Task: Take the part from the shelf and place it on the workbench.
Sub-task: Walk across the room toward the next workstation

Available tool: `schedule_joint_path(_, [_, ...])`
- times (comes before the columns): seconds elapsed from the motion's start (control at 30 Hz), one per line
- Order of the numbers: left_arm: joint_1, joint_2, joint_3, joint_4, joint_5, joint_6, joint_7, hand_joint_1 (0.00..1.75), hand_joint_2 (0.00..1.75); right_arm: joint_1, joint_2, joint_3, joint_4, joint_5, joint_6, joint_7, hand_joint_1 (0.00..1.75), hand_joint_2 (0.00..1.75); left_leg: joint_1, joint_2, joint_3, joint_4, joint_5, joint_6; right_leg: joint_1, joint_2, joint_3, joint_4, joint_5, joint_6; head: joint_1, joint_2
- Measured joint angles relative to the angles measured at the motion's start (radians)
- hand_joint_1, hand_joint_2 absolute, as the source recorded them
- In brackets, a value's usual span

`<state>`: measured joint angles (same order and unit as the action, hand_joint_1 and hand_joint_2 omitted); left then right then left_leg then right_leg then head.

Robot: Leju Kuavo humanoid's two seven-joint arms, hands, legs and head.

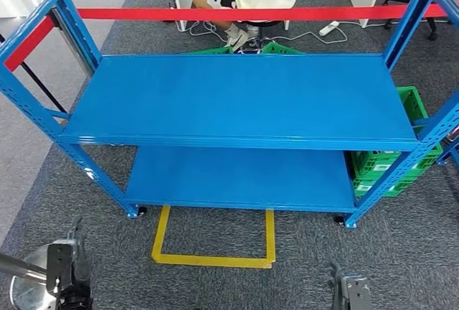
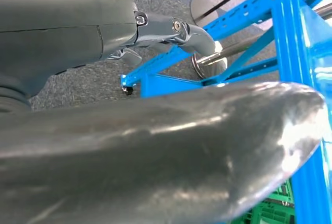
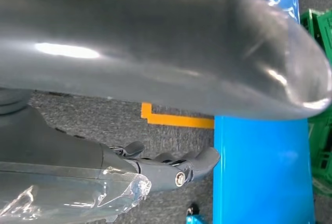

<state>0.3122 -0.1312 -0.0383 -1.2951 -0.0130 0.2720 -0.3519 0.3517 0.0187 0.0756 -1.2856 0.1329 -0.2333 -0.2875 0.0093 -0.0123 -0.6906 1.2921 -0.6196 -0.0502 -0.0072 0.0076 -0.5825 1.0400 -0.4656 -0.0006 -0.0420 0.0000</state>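
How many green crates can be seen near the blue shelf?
At least 4: a stack of green crates on the floor at the shelf's right end, two more green crates behind the shelf, mostly hidden. More may be hidden.

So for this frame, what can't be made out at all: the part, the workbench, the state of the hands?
- The part: the blue shelf shows bare boards in the head view.
- Left hand: cut off by the head view's lower edge; in the left wrist view a large grey thumb covers much of it, so its state is unclear.
- Right hand: likewise, behind the thumb in the right wrist view.
- Green crates: contents hidden by the shelf frame.
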Motion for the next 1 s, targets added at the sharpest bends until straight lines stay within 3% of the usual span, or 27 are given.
schedule_joint_path(0.03, [0.0, 0.0, 0.0, 0.0, 0.0, 0.0, 0.002, 0.0, 0.0, 0.0, 0.0, 0.001, 0.0, 0.002, -0.003, 0.002, 0.0, 0.0, -0.001, 0.0, -0.005, -0.023, 0.011, 0.004, 0.001, 0.001, 0.01, 0.0, -0.007, 0.0, 0.0, 0.0])
schedule_joint_path(0.07, [0.0, 0.0, 0.0, 0.0, 0.0, -0.001, 0.005, 0.0, 0.0, 0.0, 0.0, 0.002, -0.001, 0.005, -0.006, 0.005, 0.0, 0.0, -0.002, 0.0, 0.002, -0.068, 0.049, 0.009, 0.002, 0.002, 0.021, 0.0, -0.014, 0.0, -0.001, 0.0])
schedule_joint_path(0.13, [0.0, 0.0, 0.0, 0.0, 0.001, -0.001, 0.013, 0.0, 0.87, 0.0, 0.0, 0.005, -0.004, 0.009, -0.012, 0.009, 0.0, 0.87, -0.01, 0.003, 0.03, -0.192, 0.15, 0.024, 0.005, 0.004, 0.033, 0.0, -0.028, 0.003, -0.001, 0.0])
schedule_joint_path(0.2, [0.002, 0.0, 0.001, 0.0, -0.002, -0.001, 0.021, 0.0, 1.75, 0.0, 0.0, 0.008, -0.005, 0.011, -0.017, 0.014, 0.0, 1.75, -0.017, 0.003, 0.045, -0.265, 0.201, 0.034, 0.01, 0.006, 0.035, 0.002, -0.041, 0.012, -0.001, 0.0])
schedule_joint_path(0.23, [0.002, 0.0, 0.001, 0.002, -0.007, -0.001, 0.026, 0.0, 1.75, -0.001, 0.0, 0.01, -0.004, 0.013, -0.019, 0.018, 0.0, 1.75, -0.018, 0.002, 0.046, -0.277, 0.205, 0.035, 0.013, 0.007, 0.038, 0.002, -0.047, 0.016, -0.001, 0.0])
schedule_joint_path(0.27, [0.001, 0.0, 0.001, 0.009, -0.012, -0.002, 0.032, 0.0, 1.31, -0.002, 0.0, 0.011, 0.001, 0.015, -0.02, 0.022, 0.0, 1.75, -0.016, 0.0, 0.049, -0.278, 0.216, 0.032, 0.015, 0.007, 0.039, -0.002, -0.051, 0.011, 0.0, 0.0])
schedule_joint_path(0.37, [-0.007, 0.006, 0.002, 0.057, -0.024, -0.016, 0.058, 0.0, 0.0, -0.017, -0.003, 0.011, 0.046, 0.014, -0.012, 0.042, 0.0, 0.44, -0.014, -0.001, 0.056, -0.286, 0.227, 0.026, 0.019, 0.005, 0.049, -0.013, -0.054, -0.02, 0.001, 0.0])
schedule_joint_path(0.4, [-0.01, 0.009, 0.002, 0.077, -0.025, -0.023, 0.068, 0.0, 0.0, -0.022, -0.004, 0.011, 0.067, 0.01, -0.006, 0.05, 0.0, 0.0, -0.014, -0.001, 0.056, -0.286, 0.225, 0.03, 0.02, 0.004, 0.052, -0.017, -0.054, -0.022, 0.001, 0.0])
schedule_joint_path(0.67, [-0.039, 0.035, 0.007, 0.259, -0.019, -0.084, 0.139, 0.0, 0.0, -0.06, -0.011, 0.006, 0.253, -0.025, 0.052, 0.11, 0.0, 0.0, -0.014, -0.002, 0.059, -0.286, 0.214, 0.045, 0.018, 0.003, 0.067, -0.042, -0.054, 0.018, 0.001, 0.0])
schedule_joint_path(0.9, [-0.067, 0.063, 0.009, 0.434, -0.01, -0.138, 0.202, 0.0, 0.0, -0.097, -0.014, -0.005, 0.43, -0.057, 0.104, 0.163, 0.0, 0.0, -0.014, -0.002, 0.062, -0.286, 0.214, 0.046, 0.017, 0.003, 0.068, -0.043, -0.055, 0.026, 0.001, 0.0])
schedule_joint_path(1.0, [-0.08, 0.073, 0.01, 0.508, -0.007, -0.161, 0.228, 0.0, 0.0, -0.113, -0.016, -0.016, 0.506, -0.07, 0.126, 0.185, 0.0, 1.31, -0.013, -0.002, 0.063, -0.286, 0.214, 0.046, 0.018, 0.003, 0.069, -0.043, -0.055, 0.025, 0.001, 0.0])
